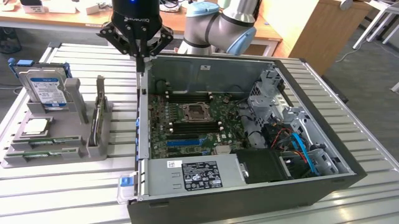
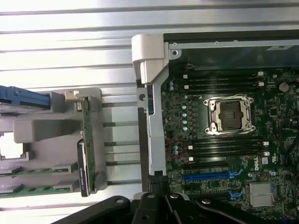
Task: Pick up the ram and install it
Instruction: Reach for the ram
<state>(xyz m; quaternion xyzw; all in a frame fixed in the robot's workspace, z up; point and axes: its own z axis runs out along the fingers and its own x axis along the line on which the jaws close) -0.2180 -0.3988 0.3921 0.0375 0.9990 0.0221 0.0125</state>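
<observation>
gripper (image 1: 142, 68) hangs above the computer case (image 1: 249, 196), over its wall on the exterior view's left, the side facing the grey holder (image 1: 56, 161). jaws are clenched together with nothing between them; the wrist view shows the dark fingertips pressed shut over that same wall, gripper (image 2: 158, 179). the ram (image 1: 97, 122) is not yet picked up: it stands on its long edge in a low slot of the holder, well apart from the gripper. in the wrist view the ram (image 2: 88, 140) shows as a narrow green strip at the lower left, seen edge-on. judged purpose of the upright seating: it leaves both flat faces free for a pinch from above. a taller green card stands on the holder's side nearest the case. the hard drive (image 1: 46, 88) stands at the holder's far end and the cpu chip (image 1: 36, 126) lies flat beside it; both untouched. the case lies open side up on the slatted table (image 1: 62, 196), so the motherboard faces upward. dark memory slots (image 1: 194, 123) beside the cpu socket (image 1: 194, 111) appear empty. installation not begun.
</observation>
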